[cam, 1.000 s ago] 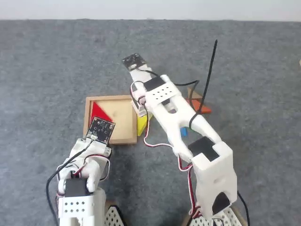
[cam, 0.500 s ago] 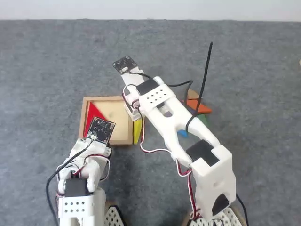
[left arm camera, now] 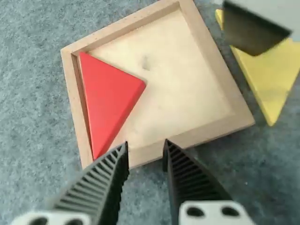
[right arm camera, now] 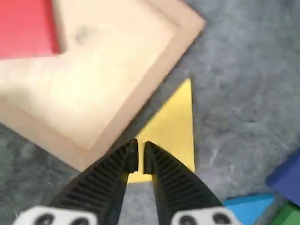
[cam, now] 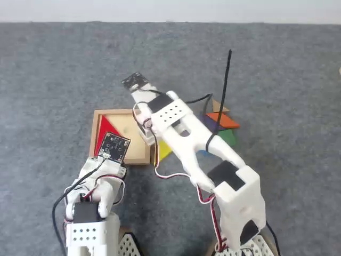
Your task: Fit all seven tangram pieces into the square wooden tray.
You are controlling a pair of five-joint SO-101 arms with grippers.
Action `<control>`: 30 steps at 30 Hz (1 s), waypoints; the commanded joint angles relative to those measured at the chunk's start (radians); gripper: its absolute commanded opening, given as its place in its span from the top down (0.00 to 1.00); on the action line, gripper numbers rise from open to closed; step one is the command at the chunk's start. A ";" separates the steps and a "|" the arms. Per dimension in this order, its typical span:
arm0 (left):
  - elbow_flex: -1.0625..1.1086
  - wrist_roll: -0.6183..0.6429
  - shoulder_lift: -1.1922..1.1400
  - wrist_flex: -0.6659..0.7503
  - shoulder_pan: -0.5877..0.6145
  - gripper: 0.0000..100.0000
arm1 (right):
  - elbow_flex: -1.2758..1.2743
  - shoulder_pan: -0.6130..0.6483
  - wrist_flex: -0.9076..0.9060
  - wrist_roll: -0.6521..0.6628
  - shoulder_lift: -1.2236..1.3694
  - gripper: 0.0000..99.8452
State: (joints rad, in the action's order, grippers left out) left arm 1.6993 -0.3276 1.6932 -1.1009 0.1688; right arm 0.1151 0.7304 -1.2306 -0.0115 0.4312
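Note:
The square wooden tray (cam: 139, 156) (left arm camera: 206, 84) lies left of centre with one red triangle (cam: 108, 128) (left arm camera: 107, 93) in its left part. A yellow triangle (cam: 164, 150) (right arm camera: 174, 124) (left arm camera: 272, 79) rests flat on the cloth against the tray's right edge (right arm camera: 154, 70). My right gripper (right arm camera: 139, 149) is shut, its tips over the yellow triangle's corner beside the tray rim. My left gripper (left arm camera: 143, 149) is open and holds nothing, hovering just off the tray's near edge.
Orange (cam: 225, 120), purple (cam: 209, 124), green (cam: 228, 137) and blue (cam: 204, 153) (right arm camera: 246, 206) pieces lie clustered on the grey cloth right of the tray, partly under the right arm. Bare cloth stretches beyond and left of the tray.
The right arm's wrist has swung left, towards the tray's right edge, and the yellow triangle has shifted slightly. The left arm has kept still.

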 commanded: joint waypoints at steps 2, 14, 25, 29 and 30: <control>-0.008 0.009 0.017 -0.008 0.005 0.88 | -0.087 -0.059 0.051 -0.054 -0.068 0.84; -0.008 0.009 0.017 -0.008 0.005 0.88 | -0.255 -0.088 0.285 -0.140 -0.068 0.79; -0.008 0.009 0.017 -0.008 0.005 0.88 | -0.233 -0.028 0.234 -0.143 -0.171 0.79; -0.008 0.009 0.017 -0.008 0.005 0.88 | -0.232 0.001 0.242 -0.143 -0.142 0.78; -0.008 0.009 0.017 -0.008 0.005 0.88 | -0.230 0.002 0.242 -0.143 -0.137 0.77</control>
State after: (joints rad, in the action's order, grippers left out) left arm 1.6993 -0.3276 1.6932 -1.1009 0.1688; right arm -0.1396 0.7196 -0.9881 -0.1419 0.3299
